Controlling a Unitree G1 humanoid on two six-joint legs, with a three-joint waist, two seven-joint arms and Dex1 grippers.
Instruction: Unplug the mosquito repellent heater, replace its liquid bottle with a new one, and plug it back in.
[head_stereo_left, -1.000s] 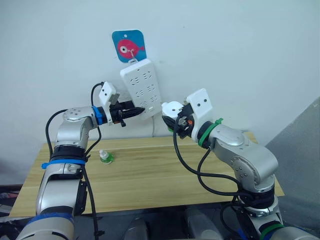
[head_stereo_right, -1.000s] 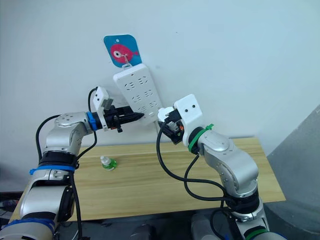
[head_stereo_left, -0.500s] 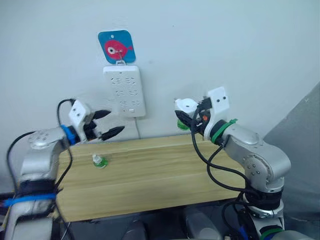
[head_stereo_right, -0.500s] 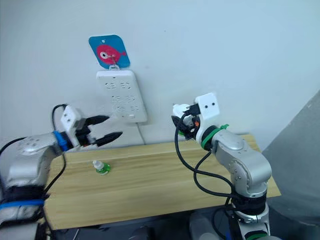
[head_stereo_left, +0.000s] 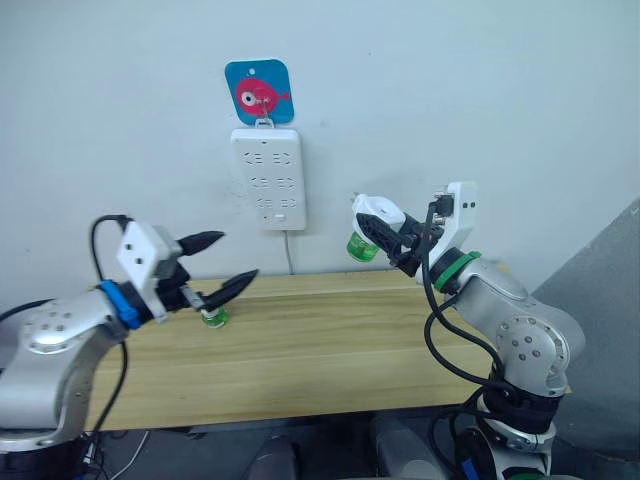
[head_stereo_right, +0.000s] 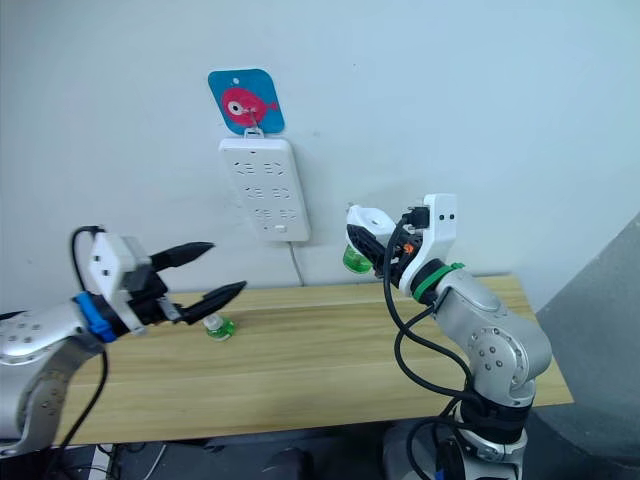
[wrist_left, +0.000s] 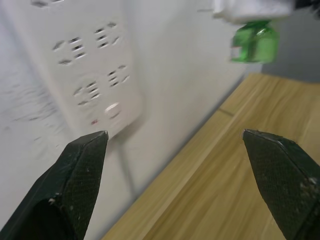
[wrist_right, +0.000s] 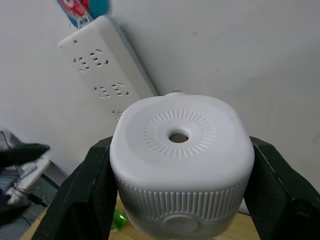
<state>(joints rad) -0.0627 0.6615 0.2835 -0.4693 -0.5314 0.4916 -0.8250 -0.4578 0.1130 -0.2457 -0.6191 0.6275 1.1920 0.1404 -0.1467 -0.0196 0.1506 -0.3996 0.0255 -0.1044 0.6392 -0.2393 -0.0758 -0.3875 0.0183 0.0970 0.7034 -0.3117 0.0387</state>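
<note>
Heater (head_stereo_left: 372, 212), white with a green bottle (head_stereo_left: 361, 246) fitted beneath, is sitting clamped in the right gripper (head_stereo_left: 385, 236), off the wall strip (head_stereo_left: 268, 178). Left gripper (head_stereo_left: 228, 264) is hovering with fingers spread over the table (head_stereo_left: 330, 350), near 1 small green bottle (head_stereo_left: 212, 317) standing there.

The left gripper (head_stereo_left: 218, 262) was held out forward at about 10 o'clock, its jaws spread wide apart. The right gripper (head_stereo_left: 385, 235), raised at about 1 o'clock, gripped the mosquito repellent heater (head_stereo_left: 372, 213).
</note>
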